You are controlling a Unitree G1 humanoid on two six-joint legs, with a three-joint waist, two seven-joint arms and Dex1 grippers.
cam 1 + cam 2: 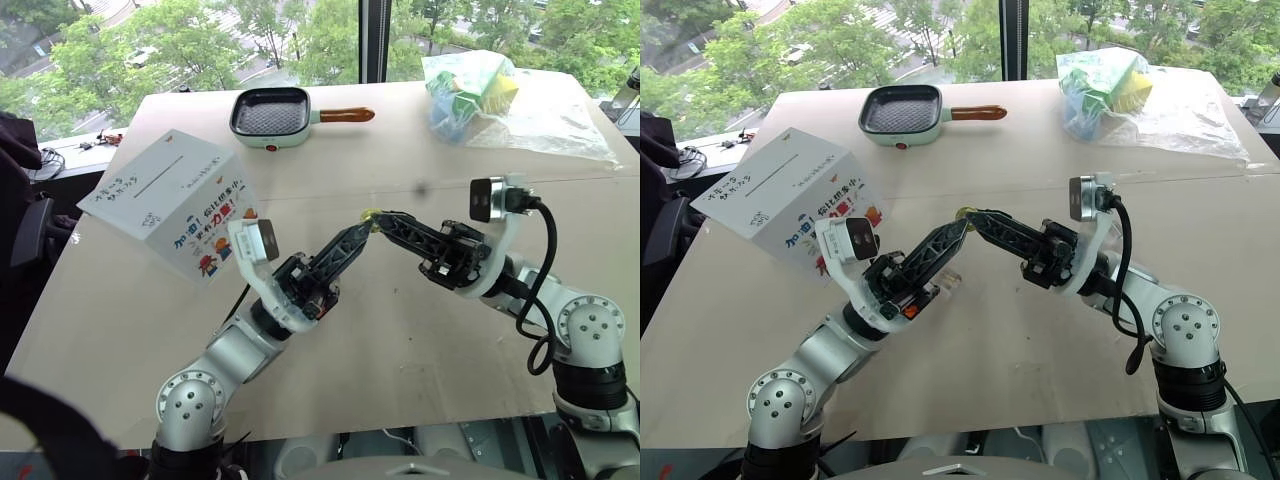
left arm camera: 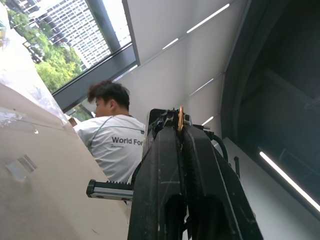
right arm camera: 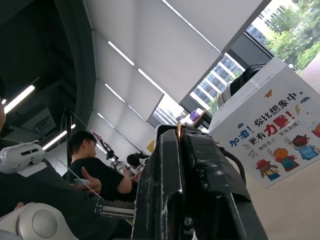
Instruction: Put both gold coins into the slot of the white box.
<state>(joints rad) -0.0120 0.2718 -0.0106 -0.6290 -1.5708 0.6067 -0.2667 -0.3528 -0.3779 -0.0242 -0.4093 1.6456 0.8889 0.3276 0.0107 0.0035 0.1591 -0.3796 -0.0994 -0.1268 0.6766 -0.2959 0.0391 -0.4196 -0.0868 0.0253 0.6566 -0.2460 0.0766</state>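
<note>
The two tools meet in the air over the middle of the tabletop (image 1: 420,330). The left tool (image 1: 368,228) is pinched shut, and the right tool (image 1: 382,217) is pinched shut too. A small gold coin (image 1: 371,215) sits right where their tips touch. In each wrist view a thin gold edge sticks up between that tool's fingers, so both tools seem to be squeezing the same coin. It looks like a pass from one tool to the other.

To do this well, I think one tool should hold on tight until the other has let go. Then the holding tool should move slowly, because the coin is tiny and could slip and roll away. Next it needs to go over to the white box (image 1: 175,205), which stands at the robot's left on the tabletop, close beside the left tool. The slot (image 1: 157,176) is the long thin line on the top face. The coin should be turned so its thin edge lines up with that line, and dropped only when it is right above it.

Counting things: I see one gold coin for sure. I cannot find the second one. There is one white box, one slot, two tools, one small green pan (image 1: 272,116) and one clear bag (image 1: 500,100) of coloured things.
</note>
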